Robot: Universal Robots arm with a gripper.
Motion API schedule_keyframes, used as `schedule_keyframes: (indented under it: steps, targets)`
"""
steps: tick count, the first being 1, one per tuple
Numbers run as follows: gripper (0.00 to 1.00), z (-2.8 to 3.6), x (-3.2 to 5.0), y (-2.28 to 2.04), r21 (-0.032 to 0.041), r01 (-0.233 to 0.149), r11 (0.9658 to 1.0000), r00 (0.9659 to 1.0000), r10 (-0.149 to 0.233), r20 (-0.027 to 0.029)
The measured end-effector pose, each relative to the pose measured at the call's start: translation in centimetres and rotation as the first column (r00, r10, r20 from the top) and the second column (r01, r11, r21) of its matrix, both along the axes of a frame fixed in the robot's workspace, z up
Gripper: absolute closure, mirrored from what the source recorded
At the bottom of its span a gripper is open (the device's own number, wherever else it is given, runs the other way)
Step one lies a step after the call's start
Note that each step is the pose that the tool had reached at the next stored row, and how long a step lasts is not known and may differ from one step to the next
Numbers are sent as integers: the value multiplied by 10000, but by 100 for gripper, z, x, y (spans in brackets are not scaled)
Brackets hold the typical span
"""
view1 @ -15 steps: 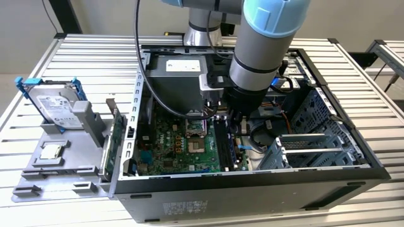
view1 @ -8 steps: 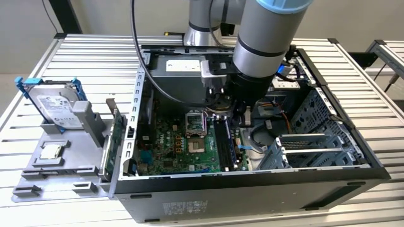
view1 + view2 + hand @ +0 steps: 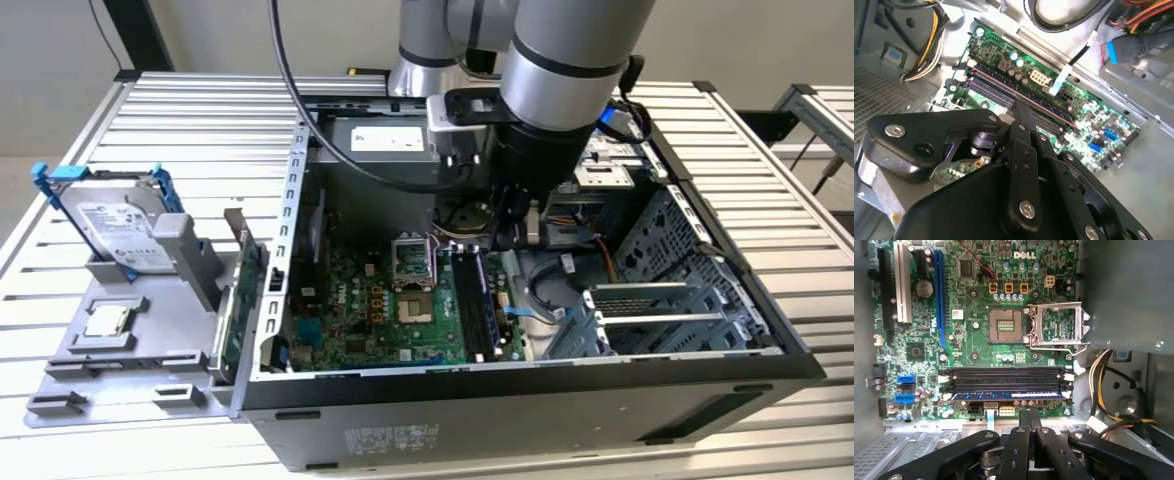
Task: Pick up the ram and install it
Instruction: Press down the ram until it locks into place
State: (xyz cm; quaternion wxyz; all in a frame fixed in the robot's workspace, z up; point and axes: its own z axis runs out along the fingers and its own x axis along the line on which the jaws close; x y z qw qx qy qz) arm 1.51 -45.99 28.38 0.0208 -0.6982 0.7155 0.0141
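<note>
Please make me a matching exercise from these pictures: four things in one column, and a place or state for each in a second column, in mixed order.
1 ram
2 hard drive
3 processor socket
4 gripper

A on the grey tray, at the exterior view's left
B blue, beside the black memory slots
C shut
D empty, cover swung open

Pairs: 1-B; 2-A; 3-D; 4-C

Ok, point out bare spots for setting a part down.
Bare: table slats on the exterior view's right of the case, and behind the tray. Crowded: inside the case around the gripper and ram; the tray holds a drive.
</note>
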Motion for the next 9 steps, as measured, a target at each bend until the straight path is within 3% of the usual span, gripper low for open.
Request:
schedule_keyframes:
  steps: [4,9]
  targets:
    - [100,135,0,0,-11,1,10000,10000,-1,0]
    - [100,141,-1,0,-9,1,10000,10000,-1,-1]
